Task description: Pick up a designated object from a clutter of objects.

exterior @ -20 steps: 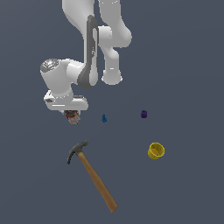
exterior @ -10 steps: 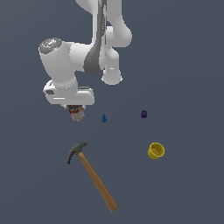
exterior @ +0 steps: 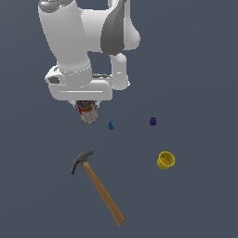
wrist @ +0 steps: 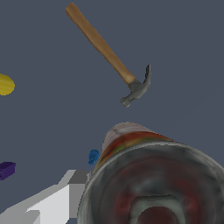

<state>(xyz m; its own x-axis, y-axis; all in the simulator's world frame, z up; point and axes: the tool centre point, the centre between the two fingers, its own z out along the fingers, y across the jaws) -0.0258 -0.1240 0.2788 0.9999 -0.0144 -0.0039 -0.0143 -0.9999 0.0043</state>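
Note:
The red-and-white tin can hangs under the white hand, held between the fingers of my gripper, well above the floor. In the wrist view the can fills the near field, its dark metal end toward the camera, with one grey finger beside it. The wooden-handled hammer lies on the floor below the can; it also shows in the wrist view. The tiny blue piece, the purple block and the yellow cup lie toward the exterior view's right.
The floor is a plain dark grey surface. The white arm rises above the hand at the exterior view's top. In the wrist view the blue piece, purple block and yellow cup show beyond the can.
The arm has risen with the can held in the gripper. The hammer, cup, blue piece and purple block have not moved.

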